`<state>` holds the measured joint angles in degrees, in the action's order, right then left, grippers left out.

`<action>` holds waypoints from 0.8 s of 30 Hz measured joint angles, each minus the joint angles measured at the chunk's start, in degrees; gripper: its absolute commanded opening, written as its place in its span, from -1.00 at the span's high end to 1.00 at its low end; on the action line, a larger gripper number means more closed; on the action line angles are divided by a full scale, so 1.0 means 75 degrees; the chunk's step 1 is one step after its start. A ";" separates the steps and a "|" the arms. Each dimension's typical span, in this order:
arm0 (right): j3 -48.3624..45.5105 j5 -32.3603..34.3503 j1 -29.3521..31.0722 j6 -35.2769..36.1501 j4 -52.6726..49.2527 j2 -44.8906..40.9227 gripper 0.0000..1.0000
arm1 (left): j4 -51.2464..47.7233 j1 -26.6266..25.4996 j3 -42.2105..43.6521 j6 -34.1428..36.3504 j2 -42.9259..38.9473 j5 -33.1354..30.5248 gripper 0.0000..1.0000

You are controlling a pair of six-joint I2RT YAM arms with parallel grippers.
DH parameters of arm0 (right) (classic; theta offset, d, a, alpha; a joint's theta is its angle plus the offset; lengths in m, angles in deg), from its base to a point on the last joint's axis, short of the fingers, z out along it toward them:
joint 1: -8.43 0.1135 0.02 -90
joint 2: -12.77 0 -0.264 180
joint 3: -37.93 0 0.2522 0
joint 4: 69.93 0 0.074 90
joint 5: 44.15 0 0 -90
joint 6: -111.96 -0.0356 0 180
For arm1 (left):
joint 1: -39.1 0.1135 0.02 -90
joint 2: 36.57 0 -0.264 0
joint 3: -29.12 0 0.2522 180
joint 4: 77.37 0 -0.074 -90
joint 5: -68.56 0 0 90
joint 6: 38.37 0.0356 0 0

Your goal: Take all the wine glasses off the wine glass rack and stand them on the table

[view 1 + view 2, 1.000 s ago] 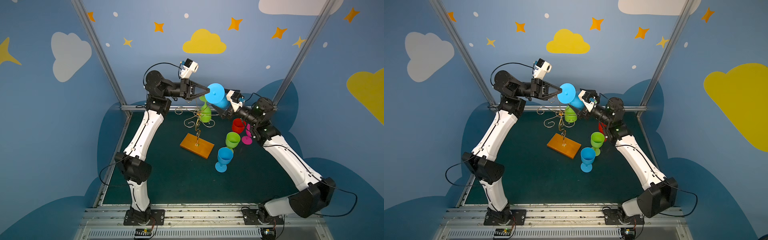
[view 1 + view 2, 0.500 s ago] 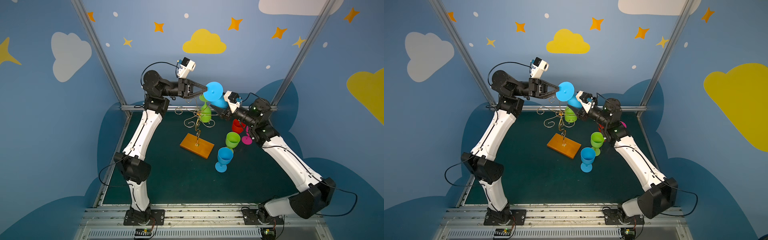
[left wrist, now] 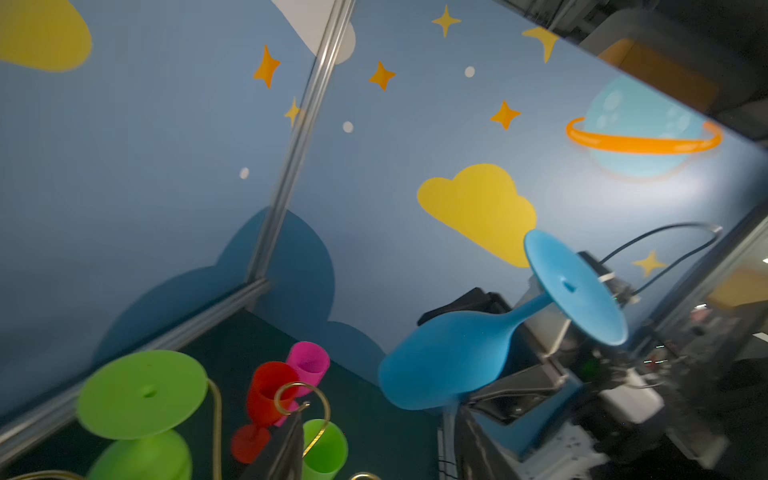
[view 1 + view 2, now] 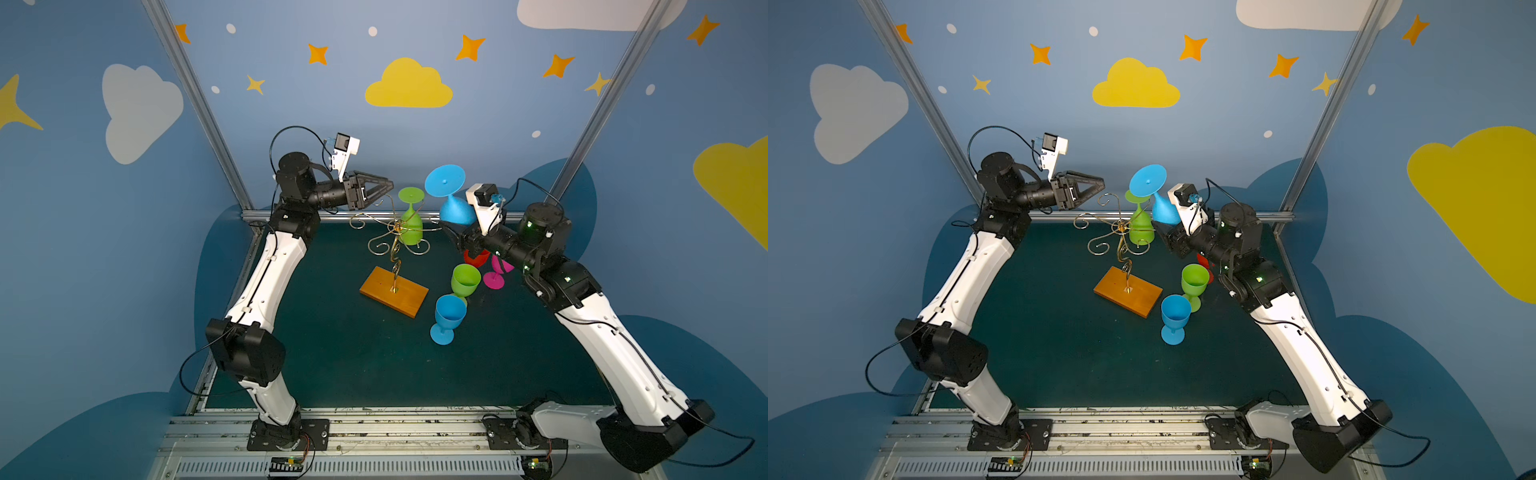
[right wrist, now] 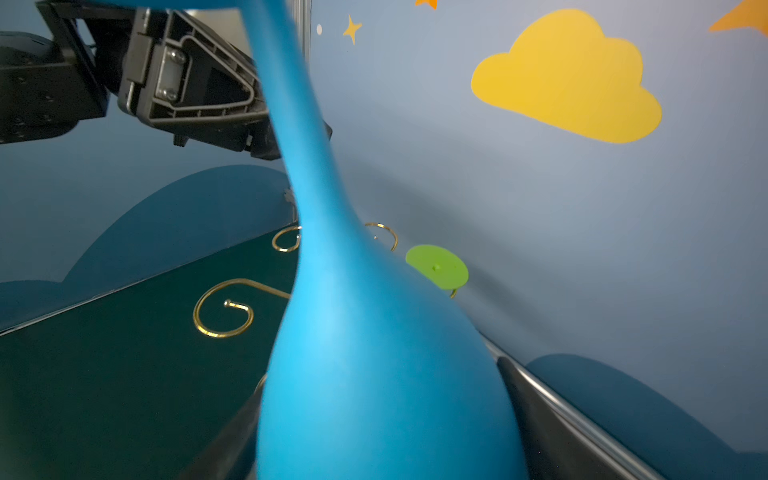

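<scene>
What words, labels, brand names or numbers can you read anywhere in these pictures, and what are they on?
None: no readable text shows in any view.
The walls carry only painted clouds, stars and a ringed planet.
The blue wine glass, the wine glass rack and its wooden base are unmarked.
The small circuit boards at the front rail are too small to read.

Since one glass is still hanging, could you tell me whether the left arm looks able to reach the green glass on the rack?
Probably yes. The left end effector is empty, level with the green glass hanging on the rack, with only thin gold scrolls between them. The blue glass is held off to the far side.
</scene>
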<state>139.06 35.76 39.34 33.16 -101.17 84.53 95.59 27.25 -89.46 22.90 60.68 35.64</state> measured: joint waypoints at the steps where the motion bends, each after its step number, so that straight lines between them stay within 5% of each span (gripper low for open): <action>1: 0.0128 0.0096 0.0029 -0.0076 -0.0291 0.0000 0.40 | -0.0041 -0.0096 0.0382 0.0810 -0.0262 -0.0286 -0.16; 5: 0.0562 0.0245 0.0128 -0.0329 -0.1233 0.0041 0.44 | 0.0172 -0.0530 0.1440 0.3314 -0.1029 -0.1102 -0.13; 11: 0.1329 0.0265 0.0326 -0.0621 -0.2212 0.0525 0.51 | 0.1096 -0.0933 0.2684 0.5750 -0.1693 -0.1918 -0.10; 24: 0.1985 -0.0038 0.0801 -0.0886 -0.3212 0.1440 0.58 | 0.1641 -0.1297 0.3063 0.7449 -0.2072 -0.2719 0.05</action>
<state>153.95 35.48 45.35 26.51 -125.26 95.33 107.90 17.52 -66.49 78.77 45.14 15.25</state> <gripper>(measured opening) 0.679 0.491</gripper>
